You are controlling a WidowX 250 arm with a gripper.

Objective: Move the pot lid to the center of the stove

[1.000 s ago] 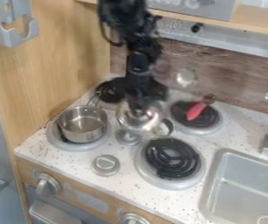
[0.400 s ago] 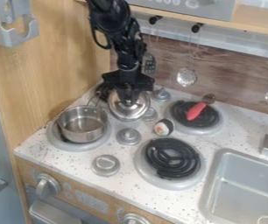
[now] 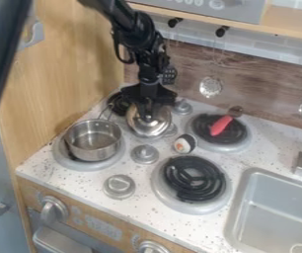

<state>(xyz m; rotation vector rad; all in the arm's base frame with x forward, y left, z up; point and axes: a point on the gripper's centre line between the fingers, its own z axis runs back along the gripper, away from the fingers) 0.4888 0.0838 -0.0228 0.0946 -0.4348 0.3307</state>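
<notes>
Black gripper (image 3: 148,114) grips the metal pot lid (image 3: 155,129) from above — probably so it can settle flat on the stovetop's (image 3: 139,170) center.

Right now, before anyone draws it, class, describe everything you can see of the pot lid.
The pot lid is round and silvery, shiny like polished metal, its smooth top catching bright reflections. It is under the black gripper, which hides the middle of its top. In the view, it lies right of the open pot, between the two rear burners, and partly covers a grey knob. Whether its underside touches the stove cannot be told.
</notes>
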